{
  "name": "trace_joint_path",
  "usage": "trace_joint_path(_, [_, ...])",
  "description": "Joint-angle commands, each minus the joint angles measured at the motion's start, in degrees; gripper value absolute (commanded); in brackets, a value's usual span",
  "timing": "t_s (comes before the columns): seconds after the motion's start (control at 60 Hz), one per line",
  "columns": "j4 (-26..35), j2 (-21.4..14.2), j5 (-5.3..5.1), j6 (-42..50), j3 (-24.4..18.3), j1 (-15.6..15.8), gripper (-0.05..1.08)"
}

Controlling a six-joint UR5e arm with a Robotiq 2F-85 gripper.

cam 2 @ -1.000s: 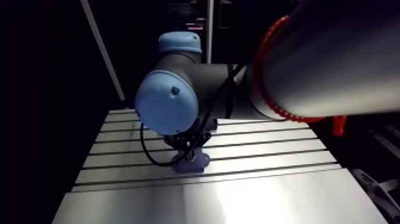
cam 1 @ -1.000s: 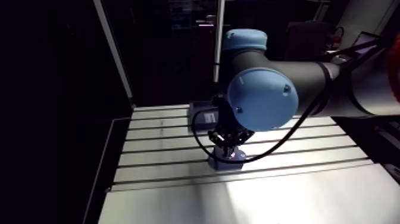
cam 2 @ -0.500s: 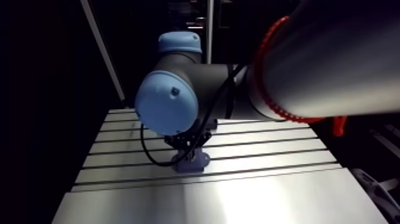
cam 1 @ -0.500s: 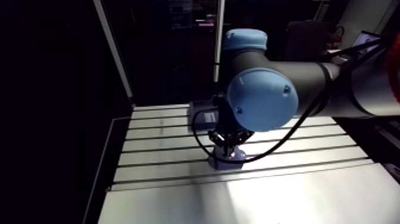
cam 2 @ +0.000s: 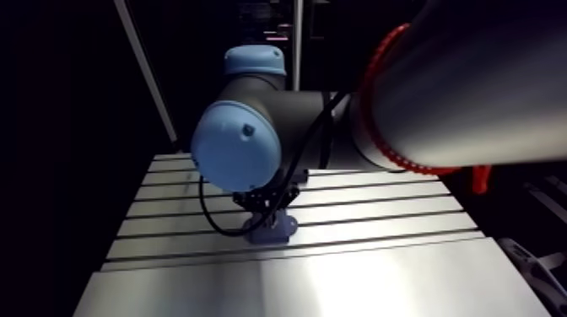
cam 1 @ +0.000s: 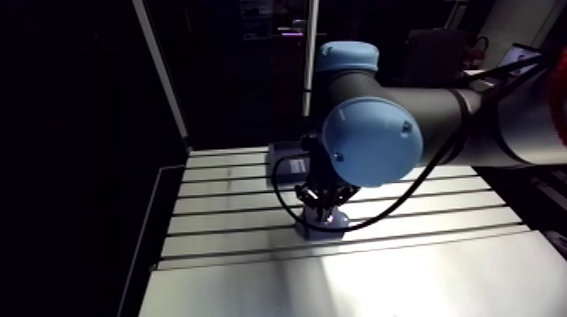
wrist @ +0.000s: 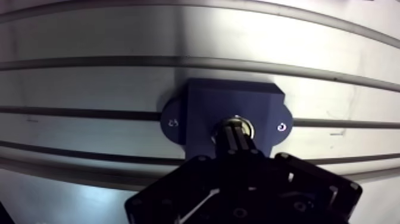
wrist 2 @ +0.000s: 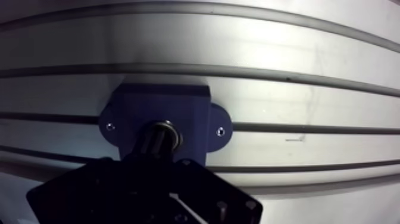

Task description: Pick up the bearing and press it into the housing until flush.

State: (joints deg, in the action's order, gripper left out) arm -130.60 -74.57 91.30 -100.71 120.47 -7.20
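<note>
In the wrist view a dark blue housing [wrist: 202, 104] with two screw ears sits on the slotted table [wrist: 89, 89]. The silvery ring of the bearing [wrist: 245, 126] shows in the housing's centre bore. My gripper [wrist: 234, 136] stands straight over it, fingers together, tips down on the bearing; how deep the bearing sits is hidden by them. In the arm view the gripper [cam 1: 324, 211] comes down from the wrist onto the housing [cam 1: 326, 230], about mid-table.
Dark T-slots [wrist 2: 309, 77] run across the aluminium table on both sides of the housing. A smooth bright plate [cam 1: 363, 278] covers the near part of the table. The table's left edge [cam 1: 156, 228] drops into darkness.
</note>
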Motion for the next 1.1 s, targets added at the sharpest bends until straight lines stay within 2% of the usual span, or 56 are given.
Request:
trace_joint_path(0.017, [-0.1, 0.1, -0.02, -0.3, 0.1, 0.0, 1.03])
trace_joint_path(0.5, [0.8, -1.8, -0.2, -0.4, -1.3, -0.1, 1.03])
trace_joint_path(0.817, [4.9, -4.4, -0.2, -0.4, -3.4, 0.0, 0.99])
trace_joint_path(0.833, [5.7, -4.6, -0.27, -0.4, -3.7, 0.0, 0.96])
trace_joint_path(0.85, [6.5, -4.6, -0.29, -0.4, -3.9, 0.0, 0.87])
trace_joint_path(0.867, [6.5, -4.6, -0.29, -0.4, -3.9, 0.0, 0.87])
trace_joint_path(0.883, [7.1, -4.8, -0.29, -0.3, -4.1, 0.0, 0.73])
trace_joint_path(0.9, [7.1, -4.8, -0.29, -0.3, -4.1, 0.0, 0.73])
trace_joint_path(0.933, [8.4, -5.4, -0.29, -0.3, -4.6, 0.0, 0.34])
trace_joint_path(0.95, [8.4, -5.4, -0.29, -0.3, -4.6, 0.0, 0.34])
trace_joint_path(0.967, [9.1, -5.7, -0.29, -0.3, -4.9, 0.1, 0.19])
trace_joint_path(0.983, [9.1, -5.7, -0.29, -0.3, -4.9, 0.1, 0.19])
trace_joint_path(1.0, [10.0, -5.9, -0.29, -0.3, -5.3, 0.1, 0.09])
trace_joint_path(1.017, [10.0, -5.9, -0.29, -0.3, -5.3, 0.1, 0.09])
trace_joint_path(1.033, [11.1, -6.2, -0.29, -0.3, -5.7, 0.1, 0.03])
trace_joint_path(1.1, [13.5, -7.0, -0.36, -0.3, -6.9, 0.2, 0.01])
